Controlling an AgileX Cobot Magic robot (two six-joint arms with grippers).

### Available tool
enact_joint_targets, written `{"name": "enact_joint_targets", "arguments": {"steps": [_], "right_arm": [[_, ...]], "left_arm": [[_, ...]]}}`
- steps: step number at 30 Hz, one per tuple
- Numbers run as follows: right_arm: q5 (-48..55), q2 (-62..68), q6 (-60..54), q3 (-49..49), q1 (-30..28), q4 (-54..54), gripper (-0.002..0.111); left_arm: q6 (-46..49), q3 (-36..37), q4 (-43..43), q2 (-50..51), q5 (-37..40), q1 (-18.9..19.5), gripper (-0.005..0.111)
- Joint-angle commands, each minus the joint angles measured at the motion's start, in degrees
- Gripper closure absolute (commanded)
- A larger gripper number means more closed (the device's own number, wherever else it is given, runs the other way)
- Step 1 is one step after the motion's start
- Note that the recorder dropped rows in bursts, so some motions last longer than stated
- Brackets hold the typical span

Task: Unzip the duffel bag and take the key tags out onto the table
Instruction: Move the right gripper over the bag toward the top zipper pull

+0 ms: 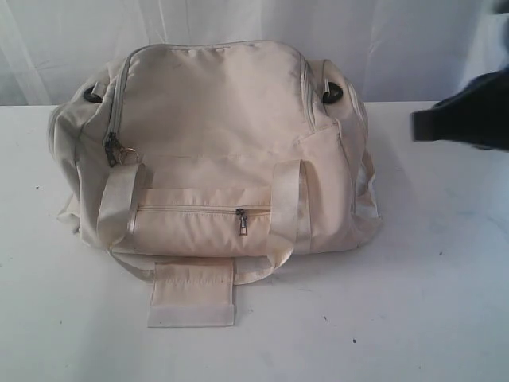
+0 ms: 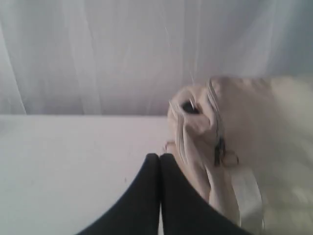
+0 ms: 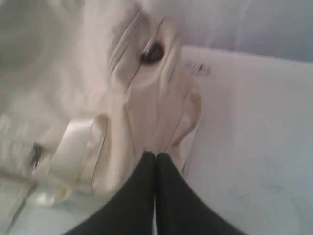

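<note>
The duffel bag (image 1: 215, 151) sits zipped shut in the middle of the white surface (image 1: 413, 302). My left claw (image 2: 160, 157) hovers near the bag's left end, pressed together and empty. My right claw (image 3: 156, 155), likewise pressed together, is near its right end.

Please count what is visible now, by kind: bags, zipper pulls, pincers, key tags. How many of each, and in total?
Duffel bag: 1
Zipper pulls: 2 (main zipper pull, pocket zipper pull)
Pincers: 2 (left pincer, right pincer, both shut)
Key tags: 0 in view
Total: 5
</note>
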Motion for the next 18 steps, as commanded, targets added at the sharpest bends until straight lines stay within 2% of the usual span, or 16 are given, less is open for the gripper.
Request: {"name": "enact_joint_targets", "arguments": {"steps": [1,2,4,6,9,11,12,16,18], "right_arm": [[13.2,17.1,-15.9,-14.0,9.8,5.8,0.108],[13.5,21.6,-16.6,-17.3,13.9,4.5,0.108],[13.9,26.0,-16.6,-20.5,18.3,2.0,0.108],[13.4,32.5,-18.7,-24.6,23.3,-2.7,0.108],[10.7,38.5,-18.9,-26.6,25.8,-7.1,0.103],[8.1,41.5,-19.0,-27.0,26.3,-9.1,0.092],[6.5,42.9,-20.2,-27.1,26.3,-9.5,0.082],[-0.4,47.5,-27.3,-27.1,26.3,-9.8,0.037],[-3.2,49.5,-29.6,-27.1,26.3,-9.8,0.027]], "left_arm": [[9.8,-21.2,0.7,20.2,35.4,-1.5,0.107],[16.9,-27.1,-3.7,27.1,47.4,-2.1,0.107],[22.0,-31.1,-8.5,33.5,53.9,-2.2,0.107],[24.9,-32.3,-12.2,39.3,53.6,-2.2,0.107],[24.9,-30.4,-12.4,42.2,50.7,-2.2,0.107],[24.9,-28.7,-12.4,43.2,48.0,-2.2,0.107],[24.9,-27.8,-12.6,43.4,46.9,-2.2,0.107],[25.7,-27.1,-15.0,43.5,46.6,-2.2,0.107],[26.5,-27.2,-16.3,43.5,46.6,-2.2,0.107]]}}
